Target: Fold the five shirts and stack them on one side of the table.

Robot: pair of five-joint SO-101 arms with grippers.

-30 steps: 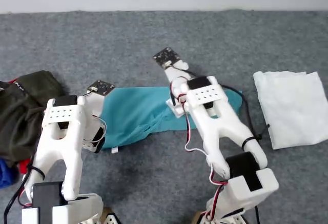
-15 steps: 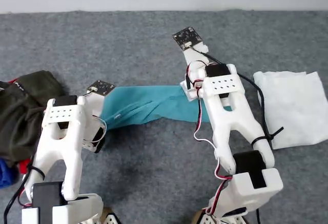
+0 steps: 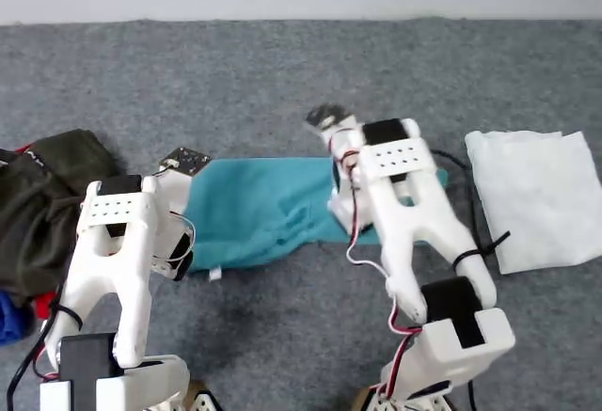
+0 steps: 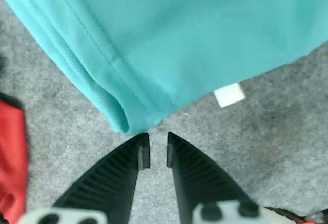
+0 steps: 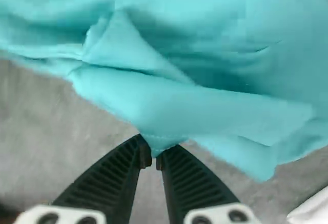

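A teal shirt [image 3: 254, 209] lies spread across the middle of the grey table. In the right wrist view my right gripper [image 5: 154, 157] is shut on a bunched fold of the teal shirt [image 5: 195, 106], at the shirt's right part under the right arm [image 3: 395, 176]. In the left wrist view my left gripper [image 4: 152, 149] rests on the carpet just off the hem corner of the teal shirt [image 4: 169, 39]. Its jaws stand almost together, with a thin slit of carpet between them. A white tag [image 4: 229, 94] sticks out at the hem.
A folded white shirt [image 3: 531, 195] lies at the right side of the table. A heap of dark green, red and blue shirts [image 3: 47, 195] sits at the left edge, and red cloth [image 4: 10, 157] shows beside my left gripper. Bare carpet [image 3: 188, 82] stretches along the far side.
My right gripper pulled the teal shirt up and toward the far right, stretching it, then came back down and left. The shirt lies wider and flatter again. The left arm kept still.
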